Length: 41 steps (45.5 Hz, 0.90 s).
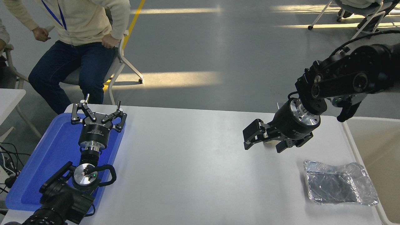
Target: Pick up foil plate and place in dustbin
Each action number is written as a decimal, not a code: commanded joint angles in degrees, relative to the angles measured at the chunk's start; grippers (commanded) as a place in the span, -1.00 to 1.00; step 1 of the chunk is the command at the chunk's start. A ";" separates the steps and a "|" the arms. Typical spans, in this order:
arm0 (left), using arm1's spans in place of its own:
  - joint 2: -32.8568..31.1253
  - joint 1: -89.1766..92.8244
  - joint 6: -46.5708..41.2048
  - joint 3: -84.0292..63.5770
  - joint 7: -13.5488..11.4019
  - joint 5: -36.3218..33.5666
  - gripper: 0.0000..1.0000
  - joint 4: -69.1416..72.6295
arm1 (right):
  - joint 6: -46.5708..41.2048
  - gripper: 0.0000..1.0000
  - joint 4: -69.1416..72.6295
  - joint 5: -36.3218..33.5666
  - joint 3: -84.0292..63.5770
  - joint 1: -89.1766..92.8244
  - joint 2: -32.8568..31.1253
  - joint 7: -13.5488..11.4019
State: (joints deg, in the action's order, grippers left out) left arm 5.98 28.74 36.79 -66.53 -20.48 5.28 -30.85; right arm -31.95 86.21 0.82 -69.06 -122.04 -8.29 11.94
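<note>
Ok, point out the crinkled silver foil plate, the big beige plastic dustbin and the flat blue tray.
crinkled silver foil plate (339,184), head view, dark flat centre.
big beige plastic dustbin (351,142), head view, pale left rim.
flat blue tray (47,162), head view, bare floor.

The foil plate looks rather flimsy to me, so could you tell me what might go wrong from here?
1. The foil plate has thin, wrinkled rims; the open right tool, now above the table beyond it, could crush a rim or lose its hold.
2. The plate lies near the table's near right corner, so a nudge might push it off the edge.
3. The dustbin sits close on the right; a weakly held plate could catch its rim.
</note>
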 commanded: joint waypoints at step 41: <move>0.00 0.00 0.03 0.00 0.00 0.00 1.00 0.00 | 0.22 1.00 0.54 3.13 -0.29 -0.22 -5.85 0.01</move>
State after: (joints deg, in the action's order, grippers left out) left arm 5.98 28.74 36.81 -66.53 -20.48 5.27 -30.85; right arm -31.76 86.65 1.25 -69.01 -122.20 -9.97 11.96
